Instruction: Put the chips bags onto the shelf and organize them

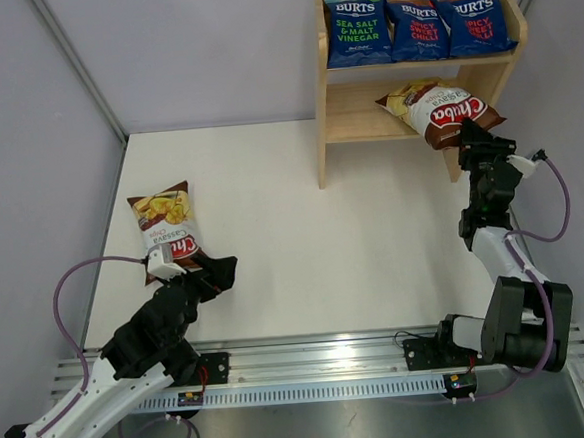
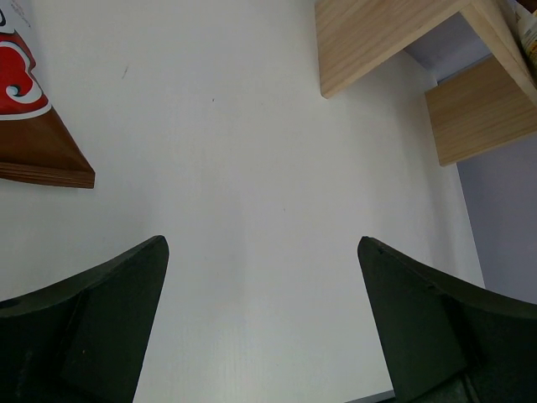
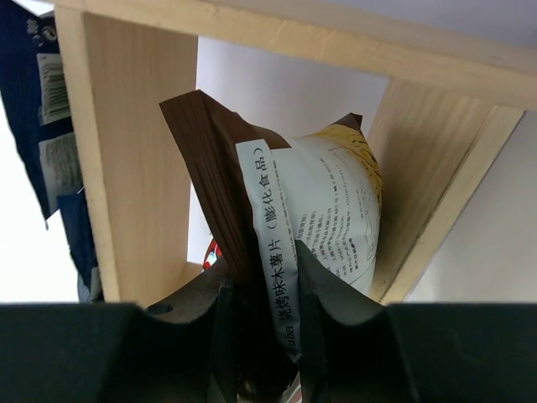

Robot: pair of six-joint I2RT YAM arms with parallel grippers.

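Two Chuba bags outstanding: one loose on the table at left, one gripped at the shelf's lower tier at right.

Left: the loose Chuba bag (image 1: 164, 226) lies flat on the table (image 1: 303, 228), long axis running away from the arms, near end covered by the left arm. The left gripper (image 1: 219, 274), just beside it, stands wide and holds nothing. Further right: three BURTS bags (image 1: 419, 25) stand upright on the top tier of the shelf (image 1: 321, 97). Right: the right gripper (image 1: 471, 131) is pinched narrow on the seam end of the held Chuba bag (image 1: 440, 111), which slants into the lower tier, far end pointing back-left. Contact with the board cannot be confirmed.
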